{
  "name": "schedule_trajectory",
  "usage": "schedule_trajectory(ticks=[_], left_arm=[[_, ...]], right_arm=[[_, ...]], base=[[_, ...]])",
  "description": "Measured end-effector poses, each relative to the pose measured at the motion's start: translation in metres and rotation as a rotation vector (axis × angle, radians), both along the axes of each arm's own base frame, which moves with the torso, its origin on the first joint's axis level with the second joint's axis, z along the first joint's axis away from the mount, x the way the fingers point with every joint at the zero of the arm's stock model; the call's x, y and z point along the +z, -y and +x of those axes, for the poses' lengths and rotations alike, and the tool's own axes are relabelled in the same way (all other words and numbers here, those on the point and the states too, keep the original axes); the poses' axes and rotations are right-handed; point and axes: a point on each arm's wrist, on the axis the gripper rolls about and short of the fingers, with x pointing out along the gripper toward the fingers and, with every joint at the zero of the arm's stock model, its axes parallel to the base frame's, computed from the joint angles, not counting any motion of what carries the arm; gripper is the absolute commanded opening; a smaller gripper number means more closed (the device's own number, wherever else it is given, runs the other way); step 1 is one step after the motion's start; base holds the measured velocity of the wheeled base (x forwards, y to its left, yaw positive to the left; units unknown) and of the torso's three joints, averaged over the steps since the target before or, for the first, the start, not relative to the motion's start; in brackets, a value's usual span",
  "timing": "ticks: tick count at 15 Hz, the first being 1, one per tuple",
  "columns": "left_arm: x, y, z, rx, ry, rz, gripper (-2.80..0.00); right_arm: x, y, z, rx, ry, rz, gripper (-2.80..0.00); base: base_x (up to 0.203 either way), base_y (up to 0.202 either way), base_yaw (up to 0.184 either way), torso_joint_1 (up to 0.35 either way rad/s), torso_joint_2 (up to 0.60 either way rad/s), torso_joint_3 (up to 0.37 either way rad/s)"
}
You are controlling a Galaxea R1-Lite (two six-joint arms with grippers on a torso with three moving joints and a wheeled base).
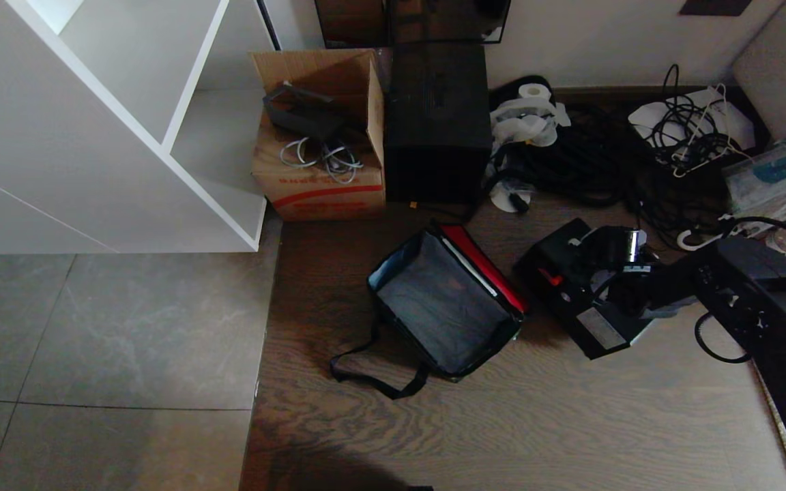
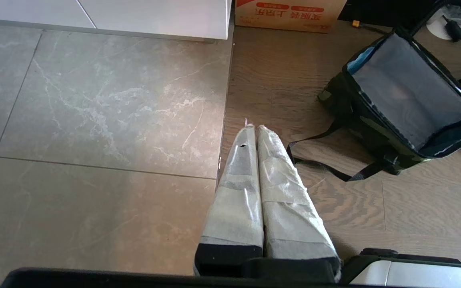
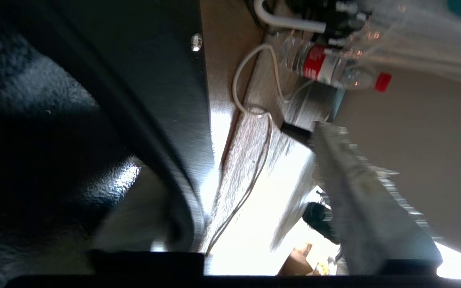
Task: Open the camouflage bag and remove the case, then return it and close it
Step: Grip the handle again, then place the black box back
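Wood floor beside grey tile: camouflage bag lies open and empty at centre, case just to its right with the right gripper over its handle end, finger state unclear, while left gripper hangs closed well left of the bag.

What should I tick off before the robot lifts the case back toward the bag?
1. Camouflage bag open, lid folded back: ok.
2. Bag interior free of other things: ok, only bare lining shows.
3. Case out of the bag, lying on the wooden floor to its right: ok.
4. Right gripper at the case: ok; firm hold: cannot tell.
5. Strap clear of the bag mouth: ok, it trails on the floor in front.
6. Left gripper parked away from the bag: ok.
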Motion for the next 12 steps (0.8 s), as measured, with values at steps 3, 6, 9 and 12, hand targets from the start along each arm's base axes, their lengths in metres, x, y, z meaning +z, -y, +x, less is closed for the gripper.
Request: schedule_trajectory(ticks=[3, 6, 9, 12], left_arm=[[0.000, 0.000, 0.000, 0.000, 0.000, 0.000, -2.80], [0.000, 0.000, 0.000, 0.000, 0.000, 0.000, -2.80], [0.000, 0.000, 0.000, 0.000, 0.000, 0.001, -2.80], [0.000, 0.000, 0.000, 0.000, 0.000, 0.000, -2.80]], right_arm=[[0.000, -0.001, -0.002, -0.001, -0.001, 0.002, -2.80], [0.007, -0.002, -0.005, -0.003, 0.007, 0.005, -2.80], [0.026, -0.004, -0.013, -0.005, 0.021, 0.006, -2.80], [0.058, -0.006, -0.025, 0.001, 0.054, 0.003, -2.80]], base=[[0.000, 0.000, 0.000, 0.000, 0.00, 0.000], [0.000, 0.000, 0.000, 0.000, 0.00, 0.000], [0.000, 0.000, 0.000, 0.000, 0.00, 0.000], [0.000, 0.000, 0.000, 0.000, 0.00, 0.000]])
